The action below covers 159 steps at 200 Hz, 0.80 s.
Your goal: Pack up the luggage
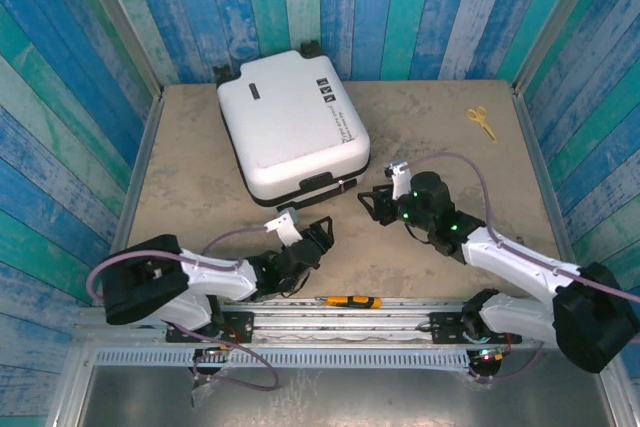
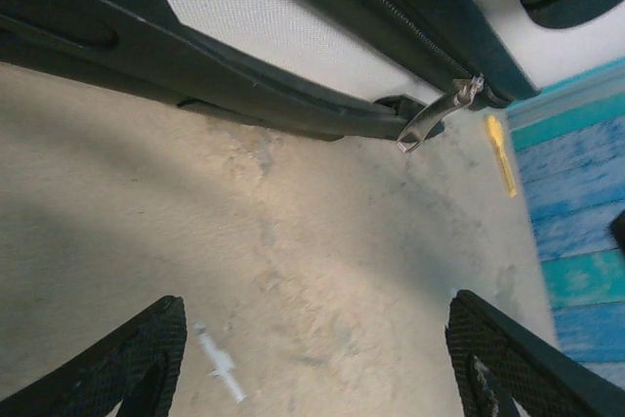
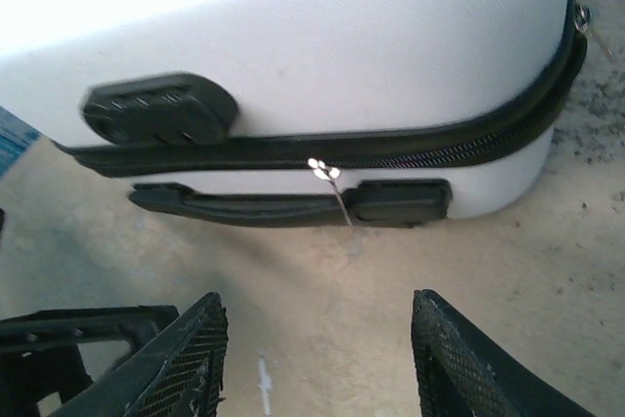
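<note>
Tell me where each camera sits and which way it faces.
Top external: above and behind the arm bases, looking down on the tan table and closed white hard-shell suitcase; both arms, left gripper and right gripper show.
Left wrist: low over the table, facing the suitcase's black handle and metal zip pull; its open fingers below.
Right wrist: low, facing the suitcase's zipped side; its open fingers below.
Shared: top external and left wrist both catch the yellow scissors.

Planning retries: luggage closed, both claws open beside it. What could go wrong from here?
1. The zipper pull is thin and hangs across the handle; the right claw may pinch the handle instead.
2. The left claw sits close by; the arms may clash.
3. Pulling may drag the luggage.
</note>
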### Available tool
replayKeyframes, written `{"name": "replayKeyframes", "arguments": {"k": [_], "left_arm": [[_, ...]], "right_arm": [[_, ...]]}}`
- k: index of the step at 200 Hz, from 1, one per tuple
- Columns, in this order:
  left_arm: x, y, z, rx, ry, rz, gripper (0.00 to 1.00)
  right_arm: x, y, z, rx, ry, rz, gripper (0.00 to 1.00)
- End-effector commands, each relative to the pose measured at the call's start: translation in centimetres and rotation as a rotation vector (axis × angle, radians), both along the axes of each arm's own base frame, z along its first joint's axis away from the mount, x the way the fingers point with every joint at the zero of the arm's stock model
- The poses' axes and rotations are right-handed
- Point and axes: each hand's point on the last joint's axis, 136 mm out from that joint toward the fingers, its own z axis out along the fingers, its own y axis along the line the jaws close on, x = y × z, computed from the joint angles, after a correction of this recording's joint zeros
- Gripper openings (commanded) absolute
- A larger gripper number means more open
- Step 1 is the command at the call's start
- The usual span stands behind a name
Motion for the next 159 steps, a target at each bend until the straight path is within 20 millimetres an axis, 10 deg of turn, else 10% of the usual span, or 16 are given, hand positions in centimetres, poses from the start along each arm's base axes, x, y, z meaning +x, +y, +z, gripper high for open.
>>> {"name": "replayKeyframes", "arguments": {"k": [1,159], "left_arm": [[1.2,-0.5,2.0,-0.193,-0.046,0.104,0.74],[6.3,-2.1,0.3,-0.479,-0.084,0.192,0.62]], "right_arm": [[0.0,0.3,-1.0,-0.048,0.014,0.042,0.49],[0.9,1.8,-1.3,-0.045,-0.034,0.111,0.45]]}}
